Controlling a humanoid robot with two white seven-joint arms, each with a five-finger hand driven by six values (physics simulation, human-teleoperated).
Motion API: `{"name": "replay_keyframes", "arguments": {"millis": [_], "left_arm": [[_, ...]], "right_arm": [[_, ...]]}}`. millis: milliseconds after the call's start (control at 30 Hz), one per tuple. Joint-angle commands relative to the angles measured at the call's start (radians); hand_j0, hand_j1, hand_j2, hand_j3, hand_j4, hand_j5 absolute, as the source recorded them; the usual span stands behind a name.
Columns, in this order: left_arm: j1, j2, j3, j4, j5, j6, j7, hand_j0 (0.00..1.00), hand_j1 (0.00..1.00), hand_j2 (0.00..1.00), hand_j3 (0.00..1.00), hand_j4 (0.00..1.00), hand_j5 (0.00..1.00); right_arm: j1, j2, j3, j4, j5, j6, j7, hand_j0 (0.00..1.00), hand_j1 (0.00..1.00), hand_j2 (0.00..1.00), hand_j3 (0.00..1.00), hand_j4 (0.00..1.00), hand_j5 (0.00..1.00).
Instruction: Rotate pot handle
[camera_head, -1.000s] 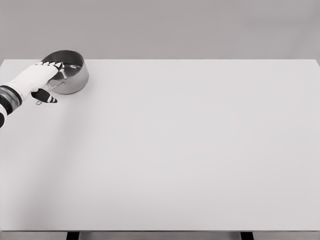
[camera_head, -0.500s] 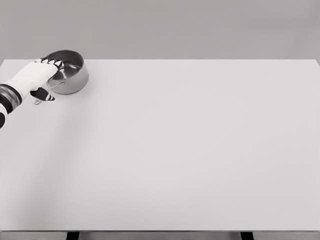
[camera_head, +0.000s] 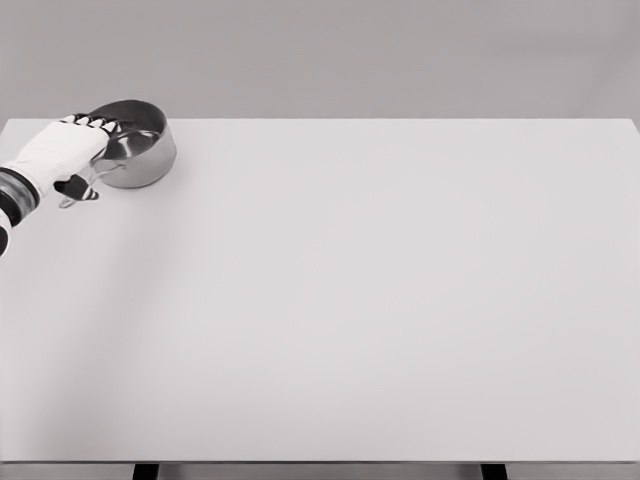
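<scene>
Left hand (camera_head: 62, 150), white shell with dark finger joints, lay over pot handle (camera_head: 88, 180), fingers curled around it; grip itself partly hidden. Handle thin, metallic, jutted toward 8 o'clock, mostly covered. Pot (camera_head: 138, 142) round, shiny steel, shallow, stood at far-left corner of surface (camera_head: 380, 300), matte pale grey, smooth. Forearm cut off at left edge.

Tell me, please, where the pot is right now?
In the head view, the pot sits at the table's far left corner, with the left robot hand on its near-left side.
</scene>
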Motion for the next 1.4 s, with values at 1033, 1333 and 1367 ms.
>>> {"name": "replay_keyframes", "arguments": {"millis": [1033, 1333, 1367], "left_arm": [[-0.006, 0.030, 0.009, 0.059, -0.011, 0.001, 0.005, 1.00, 1.00, 1.00, 1.00, 1.00, 1.00], [-0.015, 0.030, 0.009, 0.064, -0.011, 0.001, 0.005, 1.00, 1.00, 1.00, 1.00, 1.00, 1.00], [-0.015, 0.030, 0.009, 0.064, -0.011, 0.001, 0.005, 1.00, 1.00, 1.00, 1.00, 1.00, 1.00]], "right_arm": [[0.000, 0.000, 0.000, 0.000, 0.000, 0.000, 0.000, 1.00, 1.00, 1.00, 1.00, 1.00, 1.00], [0.000, 0.000, 0.000, -0.001, 0.000, 0.000, -0.001, 1.00, 1.00, 1.00, 1.00, 1.00, 1.00], [0.000, 0.000, 0.000, 0.000, 0.000, 0.000, 0.000, 1.00, 1.00, 1.00, 1.00, 1.00, 1.00]]}}
